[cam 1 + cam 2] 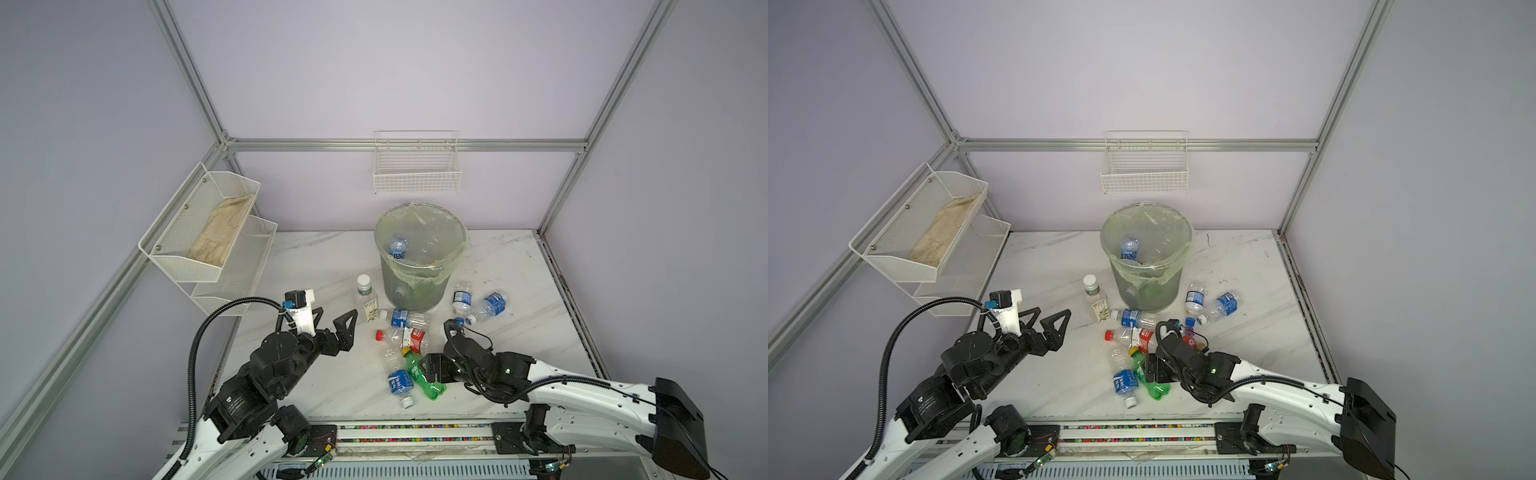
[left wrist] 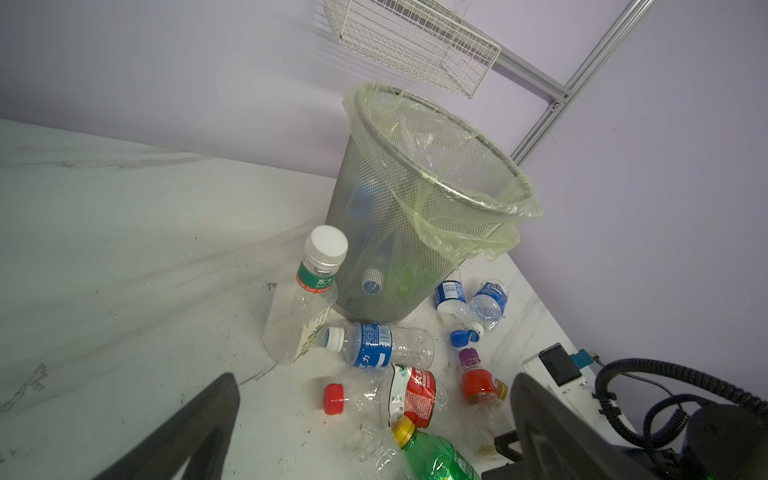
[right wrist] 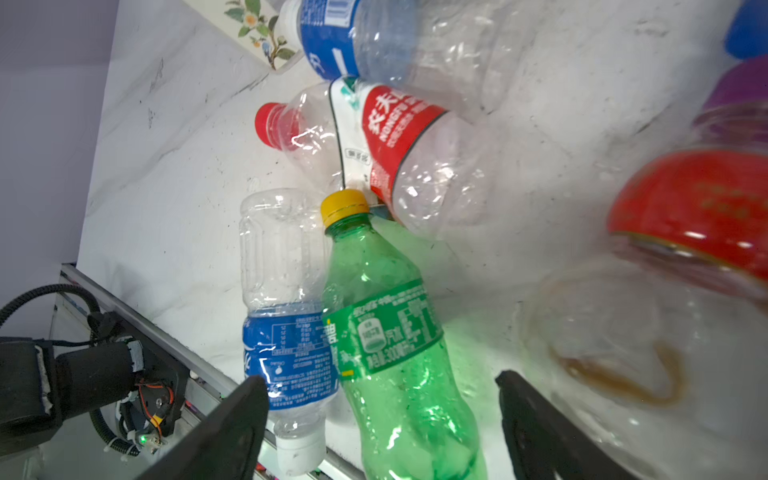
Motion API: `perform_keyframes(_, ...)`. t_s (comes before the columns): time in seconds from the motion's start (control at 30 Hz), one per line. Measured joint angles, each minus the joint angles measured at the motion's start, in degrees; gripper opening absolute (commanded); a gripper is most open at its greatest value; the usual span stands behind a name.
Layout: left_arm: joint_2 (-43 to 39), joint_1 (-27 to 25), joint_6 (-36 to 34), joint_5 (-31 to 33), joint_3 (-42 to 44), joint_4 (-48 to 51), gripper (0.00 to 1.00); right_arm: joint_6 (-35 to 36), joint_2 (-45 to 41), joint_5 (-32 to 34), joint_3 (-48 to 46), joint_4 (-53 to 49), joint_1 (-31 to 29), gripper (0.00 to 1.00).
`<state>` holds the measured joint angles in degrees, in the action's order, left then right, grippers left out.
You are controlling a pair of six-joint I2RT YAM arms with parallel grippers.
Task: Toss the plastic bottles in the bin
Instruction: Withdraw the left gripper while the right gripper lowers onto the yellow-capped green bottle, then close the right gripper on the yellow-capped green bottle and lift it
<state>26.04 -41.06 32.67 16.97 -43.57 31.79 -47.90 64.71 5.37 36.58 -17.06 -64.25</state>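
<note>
The bin (image 1: 411, 291) (image 1: 1146, 293) stands at the back of the table, a blue-labelled bottle (image 1: 398, 245) inside it. Several plastic bottles lie in front of it. My right gripper (image 1: 428, 370) (image 3: 378, 386) is low over the green bottle (image 1: 422, 376) (image 3: 395, 332). Its jaws are open and stand on either side of that bottle without touching it. A blue-labelled bottle (image 3: 286, 340) lies against the green one, by one finger. My left gripper (image 1: 336, 316) (image 2: 374, 386) hangs open and empty, left of the pile. A white-capped bottle (image 1: 365, 299) stands upright beside the bin.
A red-labelled bottle (image 1: 409, 337) and a blue-labelled one (image 1: 405, 319) lie mid-pile. Two more bottles (image 1: 462, 297) (image 1: 490, 305) lie right of the bin. A purple-capped bottle (image 1: 1190, 338) sits close under my right wrist. Wire baskets hang on the back wall (image 1: 417, 166) and the left wall (image 1: 208, 232).
</note>
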Motion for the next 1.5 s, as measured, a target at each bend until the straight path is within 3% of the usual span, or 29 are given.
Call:
perform_keyframes(0.33, -6.12, 0.0, 5.99, -0.31, 4.59, 5.33, 1.0, -2.14, 12.74, 5.6, 5.25, -0.37, -4.63, 0.86)
perform_keyframes(0.67, -7.72, 0.0, 9.22, -1.92, 6.82, 8.63, 1.0, -3.15, 16.63, 7.67, 6.6, -0.68, -5.05, 0.67)
perform_keyframes(1.03, -7.63, 0.0, 11.32, -3.37, 7.85, 9.33, 1.0, -3.21, 18.64, 8.63, 7.15, 0.96, -5.55, 0.66)
perform_keyframes(1.33, -7.3, 0.0, 11.74, -3.54, 7.85, 9.49, 1.0, -2.8, 22.38, 8.33, 7.91, -0.87, -5.68, 0.72)
perform_keyframes(1.5, -7.21, 0.0, 11.74, -3.54, 7.85, 9.49, 1.0, -2.73, 23.17, 8.31, 8.48, -2.14, -6.1, 0.57)
